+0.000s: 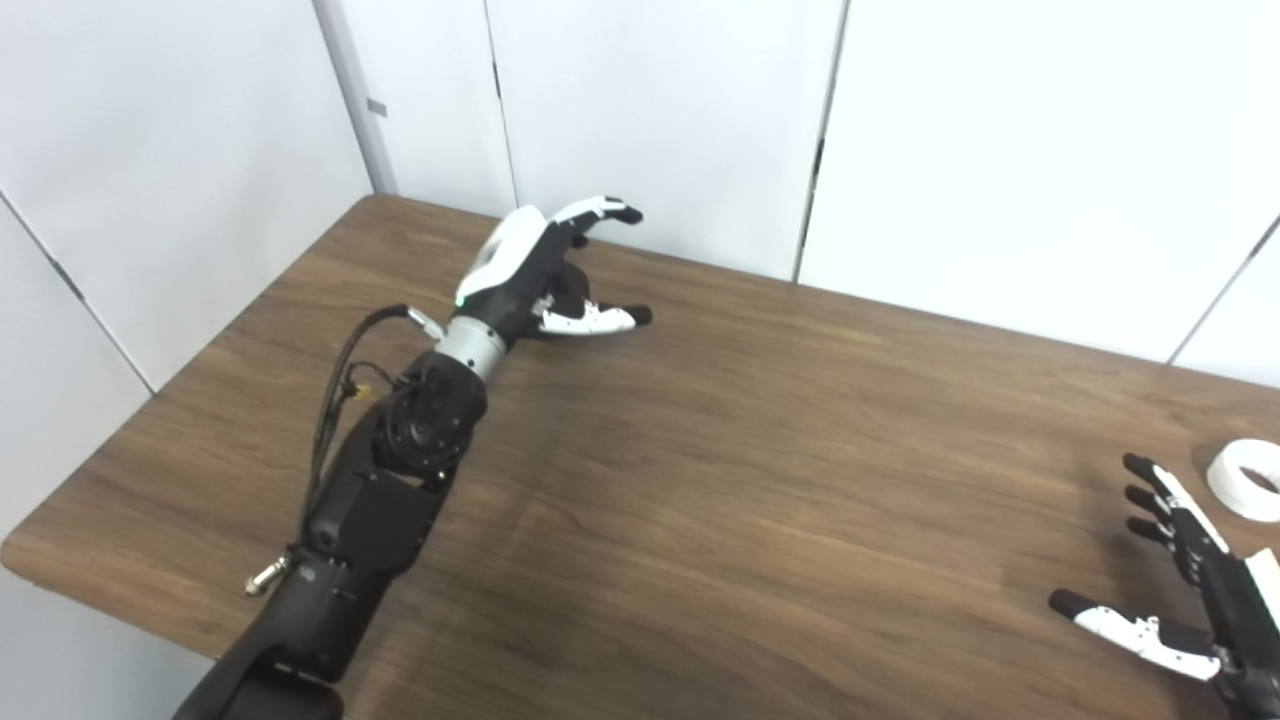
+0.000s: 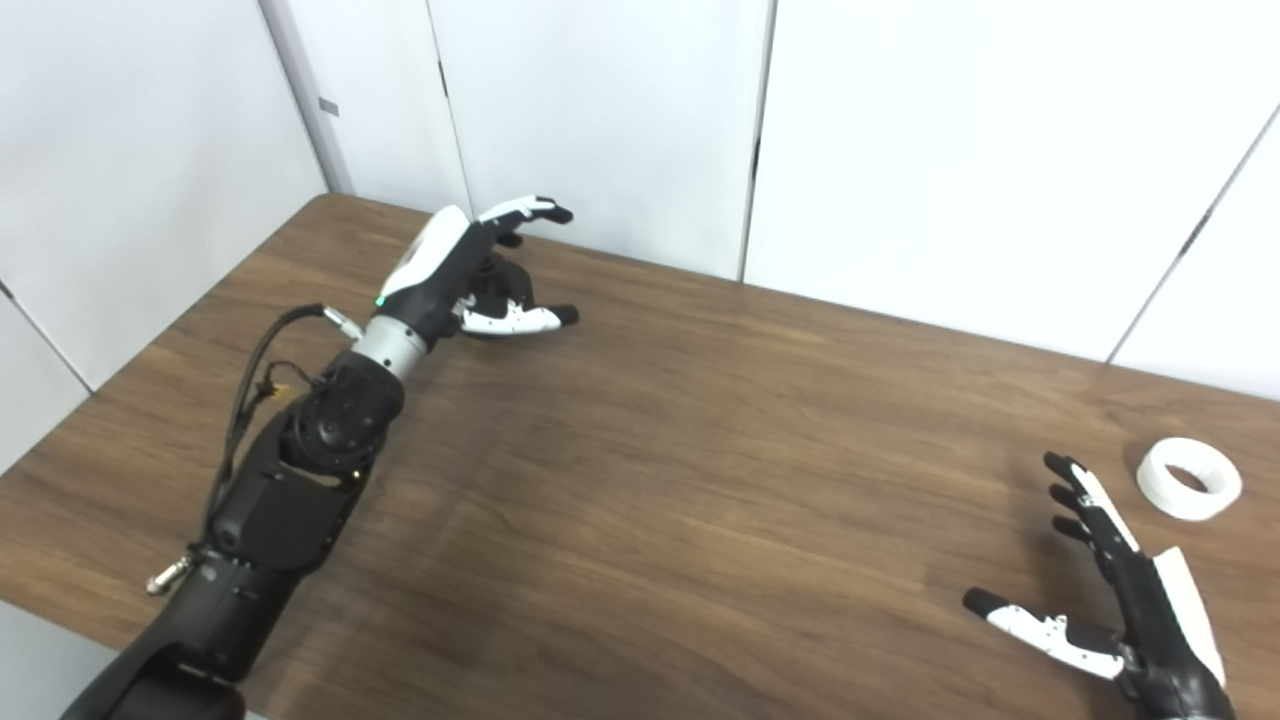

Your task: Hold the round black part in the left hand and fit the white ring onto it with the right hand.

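White ring (image 2: 1189, 478) flat on brown table (image 2: 700, 480), far right, hole up, just beyond and right of right hand (image 2: 1120, 590); no long axis to speak of, so approach from any side serves. Right hand open, empty, fingers (image 2: 1075, 500) spread and aimed toward far edge, thumb splayed left; ring near fingertips but apart, not touched. Clearly nearer hand for ring; left arm well apart across table. Left hand (image 2: 470, 275) toward far edge, left of middle, fingers curved over something dark (image 2: 495, 275) under palm, likely black part, though too hidden to confirm; contact or hold not readable, so open or gripping cannot be told. Judged stage: ring not yet lifted, whether black part is lifted cannot be told, nothing fitted. Next move for right hand probably short reach forward and right, down over ring, thumb and fingers pinching across rim. Risk: ring low and light, apt to slide on smooth wood or slip from between fingertips
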Robot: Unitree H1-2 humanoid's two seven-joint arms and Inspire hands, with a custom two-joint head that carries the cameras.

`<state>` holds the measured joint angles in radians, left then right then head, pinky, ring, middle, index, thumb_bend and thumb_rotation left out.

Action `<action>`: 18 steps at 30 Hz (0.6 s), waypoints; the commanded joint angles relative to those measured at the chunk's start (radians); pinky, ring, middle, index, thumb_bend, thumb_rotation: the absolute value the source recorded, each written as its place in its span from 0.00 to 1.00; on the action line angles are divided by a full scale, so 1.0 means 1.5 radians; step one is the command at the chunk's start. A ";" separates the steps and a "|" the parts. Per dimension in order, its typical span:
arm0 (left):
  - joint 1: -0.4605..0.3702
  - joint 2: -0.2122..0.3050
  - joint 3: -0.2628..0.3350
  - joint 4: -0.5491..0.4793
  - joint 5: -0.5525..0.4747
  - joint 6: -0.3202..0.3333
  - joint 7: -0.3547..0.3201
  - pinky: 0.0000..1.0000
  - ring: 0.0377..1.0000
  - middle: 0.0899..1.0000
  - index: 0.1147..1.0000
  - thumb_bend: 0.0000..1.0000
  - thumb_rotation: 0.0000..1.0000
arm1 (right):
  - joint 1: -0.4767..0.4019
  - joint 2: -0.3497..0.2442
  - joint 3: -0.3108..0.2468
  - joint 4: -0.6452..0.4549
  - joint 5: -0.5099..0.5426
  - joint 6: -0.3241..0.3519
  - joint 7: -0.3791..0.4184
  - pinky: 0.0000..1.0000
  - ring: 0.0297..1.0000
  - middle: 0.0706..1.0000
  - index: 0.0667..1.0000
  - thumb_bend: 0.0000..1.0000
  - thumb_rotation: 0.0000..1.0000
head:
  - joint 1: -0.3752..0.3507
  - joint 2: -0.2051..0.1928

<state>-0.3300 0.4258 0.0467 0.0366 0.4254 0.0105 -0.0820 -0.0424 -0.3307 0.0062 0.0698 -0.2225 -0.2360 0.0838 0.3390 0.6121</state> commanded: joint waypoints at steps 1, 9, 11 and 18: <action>-0.043 0.024 0.012 -0.003 0.002 0.003 0.016 0.80 0.90 0.89 0.75 0.79 0.19 | -0.018 -0.012 -0.006 -0.014 0.007 -0.029 -0.003 0.84 0.91 0.96 0.92 0.70 0.30 | 0.000 0.000; -0.063 0.049 0.024 0.031 0.000 0.004 0.019 0.76 0.90 0.90 0.75 0.84 0.22 | -0.017 -0.013 -0.006 -0.016 0.004 -0.027 -0.002 0.82 0.90 0.96 0.92 0.69 0.30 | 0.001 0.001; -0.068 0.057 0.023 0.038 0.009 0.009 0.021 0.75 0.89 0.89 0.75 0.84 0.22 | -0.017 -0.014 -0.006 -0.018 0.003 -0.026 -0.002 0.82 0.90 0.96 0.92 0.69 0.30 | 0.002 0.002; -0.082 0.079 0.015 0.056 0.048 0.039 0.028 0.71 0.89 0.88 0.74 0.87 0.24 | -0.017 -0.013 -0.005 -0.017 0.004 -0.029 -0.001 0.80 0.91 0.96 0.91 0.70 0.30 | 0.000 0.003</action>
<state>-0.3990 0.5094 0.0638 0.1223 0.4795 0.0673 -0.0744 -0.0422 -0.3313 0.0067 0.0720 -0.2240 -0.2414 0.0839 0.3375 0.6151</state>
